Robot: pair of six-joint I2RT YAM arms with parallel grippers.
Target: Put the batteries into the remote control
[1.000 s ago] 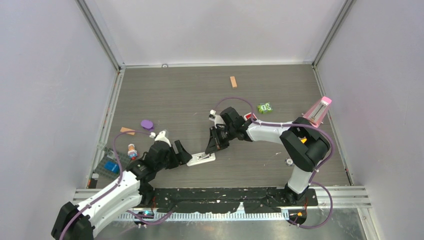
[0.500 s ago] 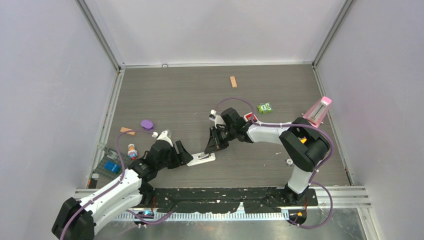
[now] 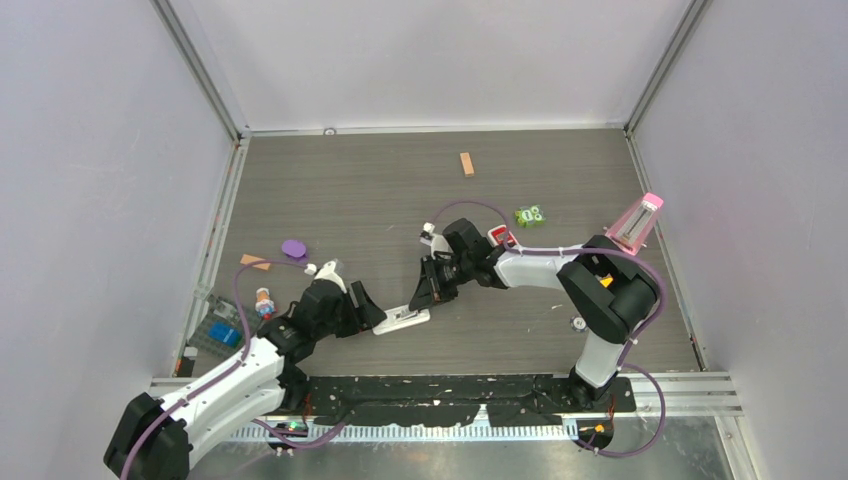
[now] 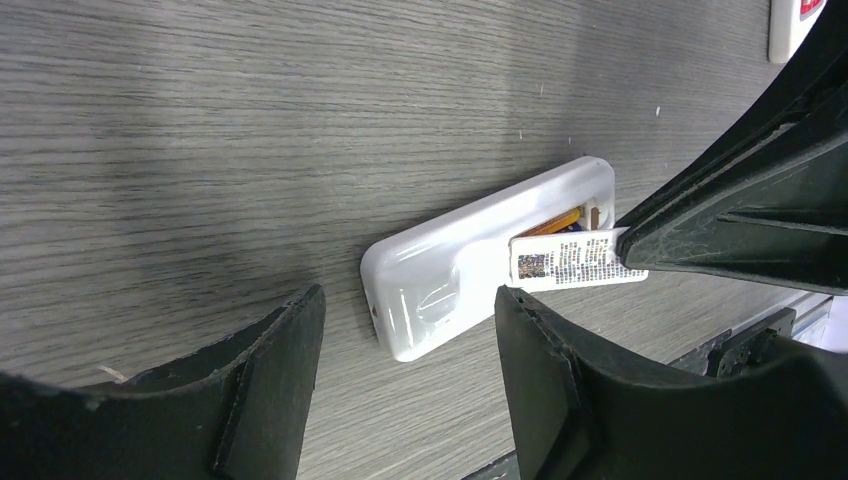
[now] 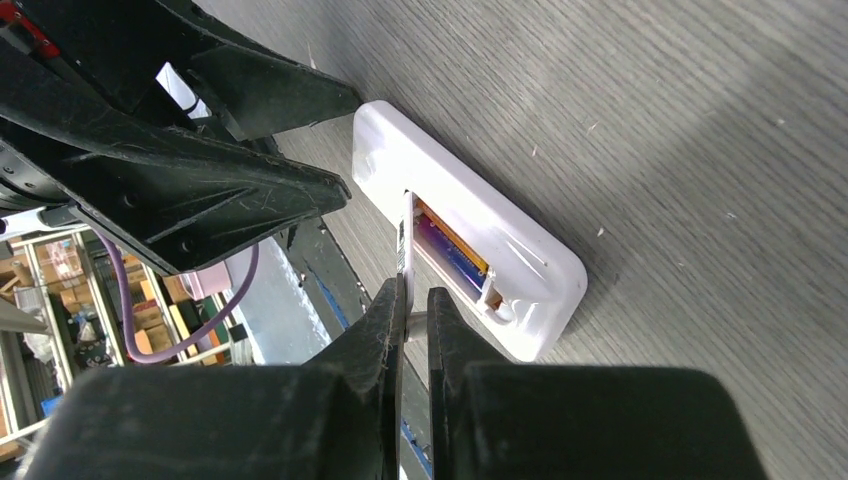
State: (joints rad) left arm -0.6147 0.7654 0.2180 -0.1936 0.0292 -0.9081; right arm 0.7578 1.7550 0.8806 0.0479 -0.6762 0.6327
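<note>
The white remote control (image 3: 403, 319) lies back up near the table's front edge, its battery bay uncovered. In the right wrist view the batteries (image 5: 450, 250), one orange and one blue-purple, lie side by side inside the bay. My right gripper (image 5: 415, 292) is shut on the thin white labelled battery cover (image 4: 570, 262), held on edge at the rim of the bay. My left gripper (image 4: 408, 330) stands open at the remote's (image 4: 450, 280) rounded end. One finger is on each side of that end, and neither touches it.
A tan wooden block (image 3: 466, 163) lies at the back. A green toy (image 3: 530, 215), a red-faced remote (image 3: 500, 235) and a pink object (image 3: 640, 220) are on the right. A purple disc (image 3: 293, 248), a small figure (image 3: 264, 300) and a blue piece (image 3: 222, 335) are on the left.
My left gripper's jaws have narrowed somewhat about the remote's end. The right gripper has stayed shut on the cover and has barely moved.
</note>
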